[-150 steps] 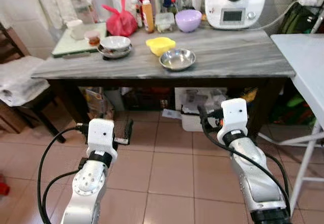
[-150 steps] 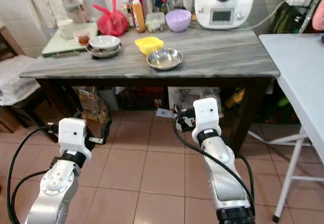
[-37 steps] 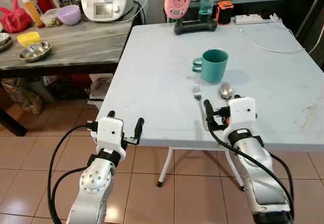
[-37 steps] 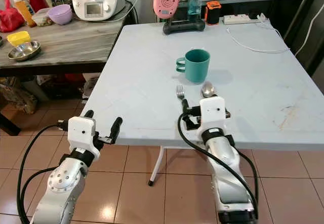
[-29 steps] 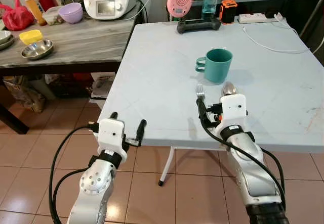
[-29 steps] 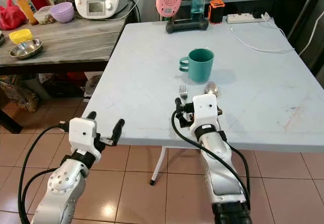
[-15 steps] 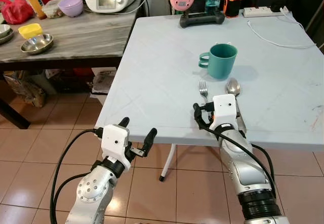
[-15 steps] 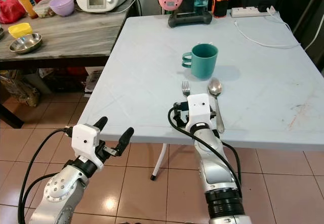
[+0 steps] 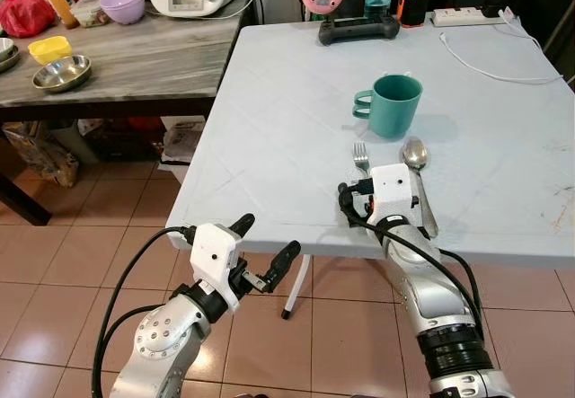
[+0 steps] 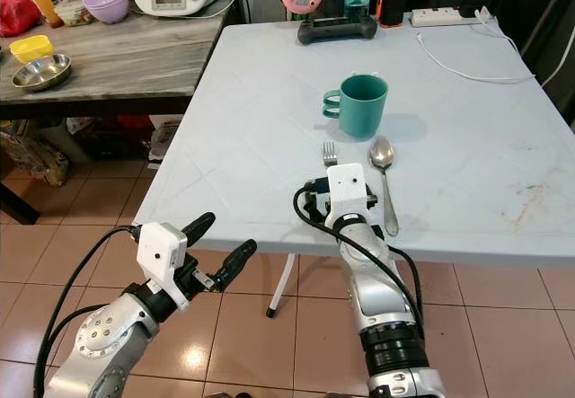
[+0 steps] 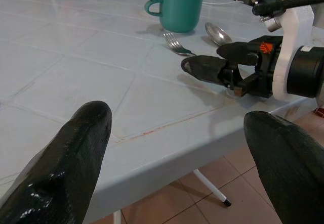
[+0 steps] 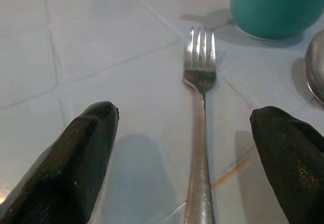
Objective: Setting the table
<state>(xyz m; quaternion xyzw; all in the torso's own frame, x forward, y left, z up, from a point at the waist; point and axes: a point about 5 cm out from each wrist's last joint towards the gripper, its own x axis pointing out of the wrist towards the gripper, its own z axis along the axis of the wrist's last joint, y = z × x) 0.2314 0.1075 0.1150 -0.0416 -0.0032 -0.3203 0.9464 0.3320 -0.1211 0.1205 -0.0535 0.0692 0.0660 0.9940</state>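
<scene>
head view: our right gripper (image 9: 352, 202) rests low over the fork (image 9: 361, 157) near the white table (image 9: 269, 146) front edge; spoon (image 9: 416, 160) and teal mug (image 9: 393, 105) just beyond. left gripper (image 9: 266, 254) hangs off the edge, spread.

left wrist: open room left of the fork.

right wrist: fingers (image 12: 76, 153) splayed, fork handle between, ungrasped. a skewed close could skid the fork into the spoon.

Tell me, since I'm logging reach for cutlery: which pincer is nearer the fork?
Right. The right pincer is open over the table, straddling the fork handle. The left pincer is open just off the table edge, off to the fork's left.
</scene>
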